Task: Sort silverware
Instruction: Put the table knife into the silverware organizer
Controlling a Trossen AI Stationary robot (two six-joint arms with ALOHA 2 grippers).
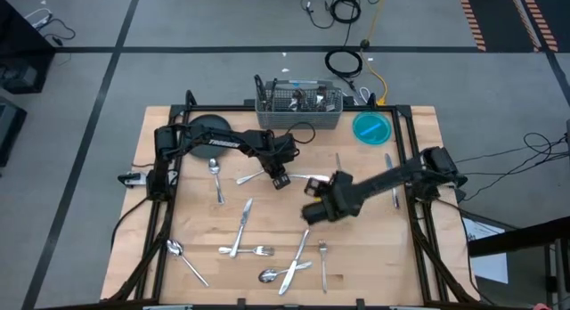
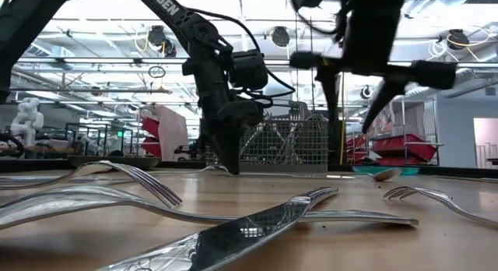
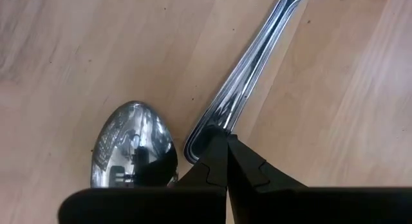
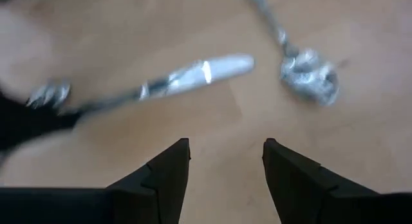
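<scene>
Where the high view shows only scattered silverware (image 1: pixel 242 234) across the centre and lower part of the wooden surface (image 1: pixel 419 256), plus a wire-mesh caddy (image 1: pixel 298 107), dark plate (image 1: pixel 207 130) and teal bowl (image 1: pixel 371 128) along the upper edge, wrist views add detail. Left end effector (image 3: pixel 226 161): shut, tips at a handle end (image 3: pixel 248 76) beside a spoon bowl (image 3: pixel 134 143); not clearly gripping. Right end effector (image 4: pixel 225 161): open, empty, above a knife (image 4: pixel 193 76) and spoon (image 4: pixel 308 74). Low view: forks (image 2: pixel 117 185) in foreground.
</scene>
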